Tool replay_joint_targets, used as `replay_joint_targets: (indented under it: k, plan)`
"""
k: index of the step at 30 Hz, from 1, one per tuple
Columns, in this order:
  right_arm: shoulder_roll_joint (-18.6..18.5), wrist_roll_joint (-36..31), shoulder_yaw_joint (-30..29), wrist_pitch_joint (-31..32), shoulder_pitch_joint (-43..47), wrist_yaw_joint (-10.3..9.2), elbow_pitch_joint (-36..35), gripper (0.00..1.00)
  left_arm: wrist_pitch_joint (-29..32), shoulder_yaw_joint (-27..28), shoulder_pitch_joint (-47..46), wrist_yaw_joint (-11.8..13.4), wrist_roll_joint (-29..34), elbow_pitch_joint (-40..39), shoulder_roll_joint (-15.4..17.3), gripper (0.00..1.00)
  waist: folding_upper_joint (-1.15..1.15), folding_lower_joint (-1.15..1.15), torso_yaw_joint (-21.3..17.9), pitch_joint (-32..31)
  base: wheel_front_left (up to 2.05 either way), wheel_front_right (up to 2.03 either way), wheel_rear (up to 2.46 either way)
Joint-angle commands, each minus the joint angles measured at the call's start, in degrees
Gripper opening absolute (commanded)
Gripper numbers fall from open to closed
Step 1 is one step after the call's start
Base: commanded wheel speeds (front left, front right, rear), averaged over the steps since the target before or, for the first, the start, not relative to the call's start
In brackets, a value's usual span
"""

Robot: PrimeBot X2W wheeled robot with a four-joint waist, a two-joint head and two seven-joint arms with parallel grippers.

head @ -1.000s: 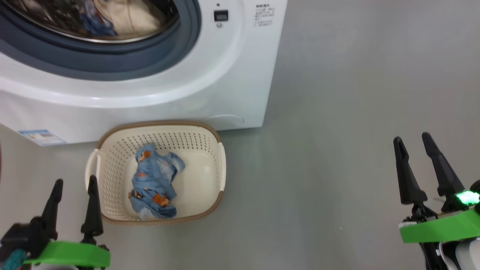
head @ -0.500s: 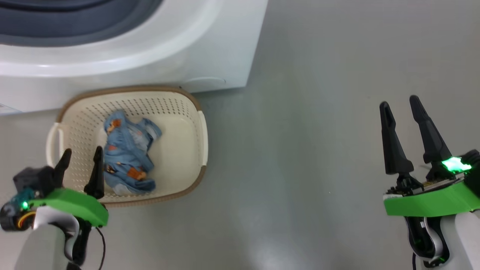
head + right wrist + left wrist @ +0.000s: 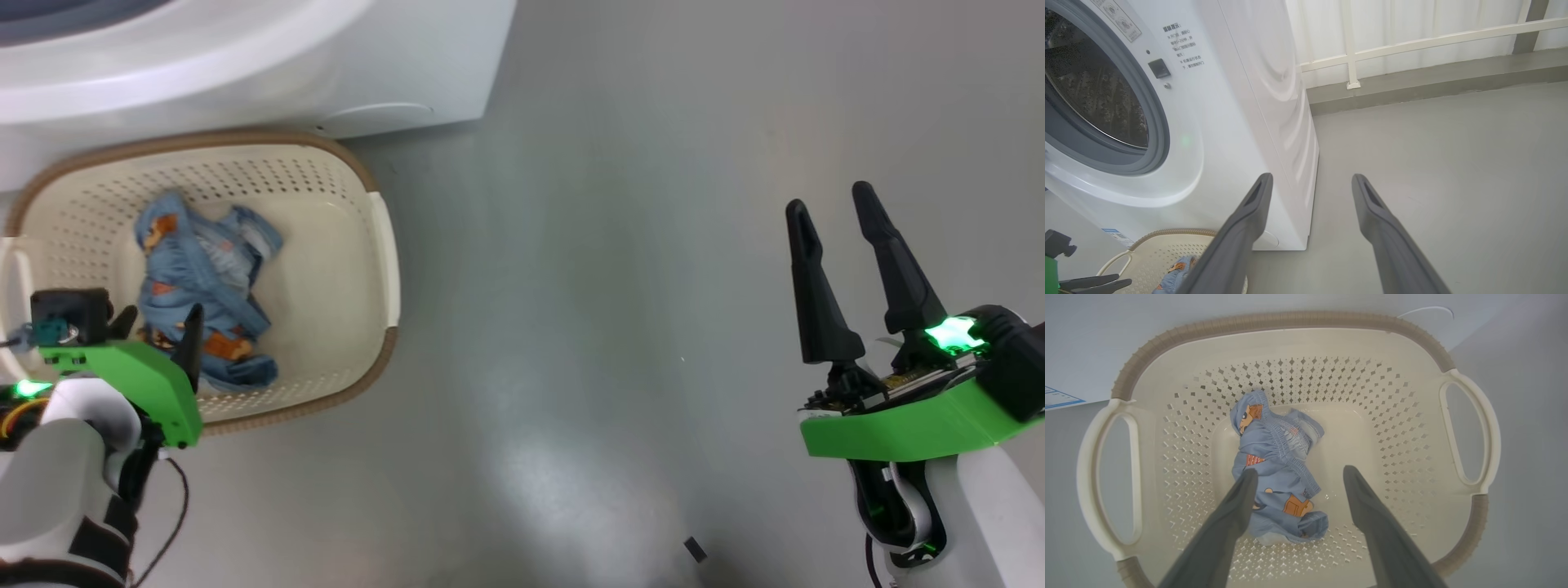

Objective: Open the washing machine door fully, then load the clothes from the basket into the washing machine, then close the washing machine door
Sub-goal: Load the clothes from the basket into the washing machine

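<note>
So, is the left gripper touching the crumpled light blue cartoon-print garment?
Cannot tell: left wrist view has one left gripper finger overlapping the light blue garment; height unclear.

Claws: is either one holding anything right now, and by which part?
Nothing is held. The left claw hangs open over the blue garment in the basket; the right claw is open over the floor.

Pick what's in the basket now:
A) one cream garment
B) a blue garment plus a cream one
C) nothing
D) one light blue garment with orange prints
D: the left wrist view shows a single light blue garment crumpled on the floor of the basket, with the open left pincer pointing down at it.
</note>
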Motion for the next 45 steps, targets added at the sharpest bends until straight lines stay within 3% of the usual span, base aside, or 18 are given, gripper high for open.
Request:
replay_joint_targets:
  k: [1, 11, 20, 31, 45]
  plan:
    - [-0.1, -0.3, 1.3, -0.5, -0.1, 0.42, -1.5, 1.00, 0.6, 0.4, -1.2, -0.1, 0.7, 0.9, 3.2, 1.00, 0.00, -0.01, -1.7, 2.0, 0.00, 0.00, 0.00]
    - [0.8, -0.3, 3.2, -0.5, -1.5, 0.42, -1.8, 1.00, 4.9, -5.6, -7.7, -0.1, 3.4, 8.0, 6.8, 1.00, 0.00, -0.01, -4.2, 5.5, 0.00, 0.00, 0.00]
    - [1.4, -0.5, 5.0, -0.5, -2.5, 0.42, -2.2, 1.00, 7.7, -6.9, -11.6, 0.3, 4.0, 12.0, 9.9, 1.00, 0.00, -0.01, -6.2, 8.5, 0.00, 0.00, 0.00]
    - [1.6, -0.7, 6.6, -0.5, -3.3, 0.42, -3.1, 1.00, 10.0, -7.2, -14.5, 2.0, 3.4, 13.6, 12.0, 1.00, 0.00, -0.01, -7.7, 11.9, 0.00, 0.00, 0.00]
    - [1.9, -1.0, 8.0, -0.5, -3.5, 0.42, -3.7, 1.00, 11.1, -7.2, -16.2, 3.3, 2.0, 14.2, 12.2, 1.00, 0.00, -0.01, -8.2, 14.3, 0.00, 0.00, 0.00]
